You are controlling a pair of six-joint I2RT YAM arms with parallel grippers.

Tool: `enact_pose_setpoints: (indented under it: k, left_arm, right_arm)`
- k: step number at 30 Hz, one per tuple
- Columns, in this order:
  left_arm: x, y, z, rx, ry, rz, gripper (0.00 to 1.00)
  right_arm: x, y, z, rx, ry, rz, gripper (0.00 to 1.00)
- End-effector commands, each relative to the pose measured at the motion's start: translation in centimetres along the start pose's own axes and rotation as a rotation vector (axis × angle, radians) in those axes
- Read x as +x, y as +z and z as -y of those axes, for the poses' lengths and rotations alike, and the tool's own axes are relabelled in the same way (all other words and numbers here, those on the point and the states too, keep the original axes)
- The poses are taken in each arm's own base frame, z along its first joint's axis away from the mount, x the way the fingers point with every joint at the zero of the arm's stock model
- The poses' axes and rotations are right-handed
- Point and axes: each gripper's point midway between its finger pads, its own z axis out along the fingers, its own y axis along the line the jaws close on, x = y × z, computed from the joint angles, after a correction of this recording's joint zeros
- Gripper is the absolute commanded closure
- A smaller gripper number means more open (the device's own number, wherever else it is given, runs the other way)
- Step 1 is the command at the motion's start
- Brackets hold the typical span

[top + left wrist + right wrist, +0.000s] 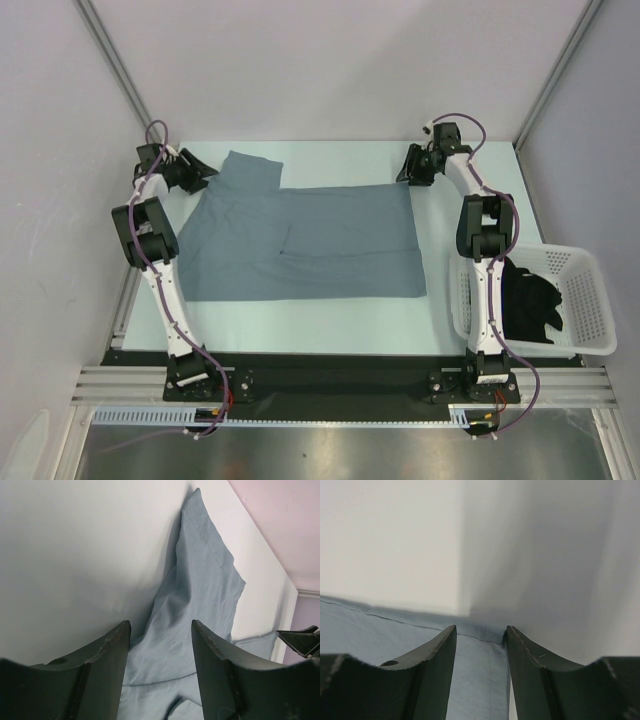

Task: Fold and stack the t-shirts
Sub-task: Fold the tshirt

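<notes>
A slate grey-blue t-shirt (330, 240) lies spread flat across the table, one sleeve pointing to the far left. My left gripper (200, 175) is at that sleeve's far-left edge. In the left wrist view the left gripper (161, 625) is open, with the rumpled sleeve cloth (200, 580) under and beyond the gap. My right gripper (405, 172) is at the shirt's far-right corner. In the right wrist view it (481, 630) is open, its fingers straddling the hemmed corner (475, 675). A black t-shirt (530, 300) lies bunched in the basket.
A white lattice basket (603, 310) stands at the table's right edge beside the right arm. Grey walls close off the back and sides. A bare strip of pale table (300, 325) runs between the shirt and the arm bases.
</notes>
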Motion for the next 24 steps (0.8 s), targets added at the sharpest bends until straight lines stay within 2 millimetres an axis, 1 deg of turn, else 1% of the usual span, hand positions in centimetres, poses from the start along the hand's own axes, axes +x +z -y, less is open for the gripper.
enact_pose_setpoints:
  k: [1, 5, 6, 8, 10, 14, 16, 17, 19, 21, 22, 23, 24]
  left_arm:
    - [0.1, 0.4, -0.4, 0.042, -0.027, -0.009, 0.42]
    - [0.5, 0.3, -0.4, 0.06, -0.031, -0.021, 0.45]
    - [0.6, 0.2, -0.3, 0.062, -0.035, -0.024, 0.48]
    - [0.9, 0.2, -0.4, 0.072, -0.044, -0.023, 0.49]
    - [1.1, 0.0, -0.3, 0.075, -0.058, -0.019, 0.51]
    - [1.2, 0.0, -0.3, 0.076, -0.054, -0.014, 0.53]
    - [1.0, -0.1, -0.2, 0.079, -0.05, -0.009, 0.56]
    - [0.9, -0.1, -0.2, 0.079, -0.053, -0.007, 0.56]
    - [0.7, -0.1, 0.2, 0.09, -0.056, -0.002, 0.59]
    - [0.6, -0.2, 0.4, 0.097, -0.063, 0.003, 0.62]
    - [0.6, -0.1, 0.5, 0.098, -0.064, 0.002, 0.64]
    - [0.5, -0.1, 0.6, 0.1, -0.063, 0.006, 0.65]
    - [0.4, -0.1, 0.7, 0.11, -0.068, 0.006, 0.67]
  right_arm:
    - [0.9, 1.0, 0.7, 0.005, 0.022, -0.031, 0.5]
    - [0.7, 0.9, 1.1, 0.013, 0.022, -0.025, 0.5]
    - [0.6, 0.8, 1.2, 0.014, 0.023, -0.025, 0.51]
    - [0.4, 0.7, 1.0, 0.012, 0.022, -0.022, 0.55]
    - [0.3, 0.6, 1.1, 0.017, 0.02, -0.021, 0.55]
    - [0.2, 0.2, 2.1, 0.077, 0.017, -0.021, 0.54]
    - [0.3, 0.2, 2.2, 0.09, 0.02, -0.026, 0.53]
    - [0.5, 0.0, 2.5, 0.109, 0.028, -0.032, 0.53]
    - [0.8, 0.2, 2.4, 0.11, 0.036, -0.041, 0.54]
    - [1.2, 0.3, 2.3, 0.112, 0.033, -0.053, 0.56]
    - [1.3, 0.4, 2.2, 0.113, 0.036, -0.055, 0.59]
    - [1.4, 0.5, 2.2, 0.106, 0.041, -0.057, 0.66]
    - [1.3, 0.6, 2.0, 0.092, 0.049, -0.052, 0.67]
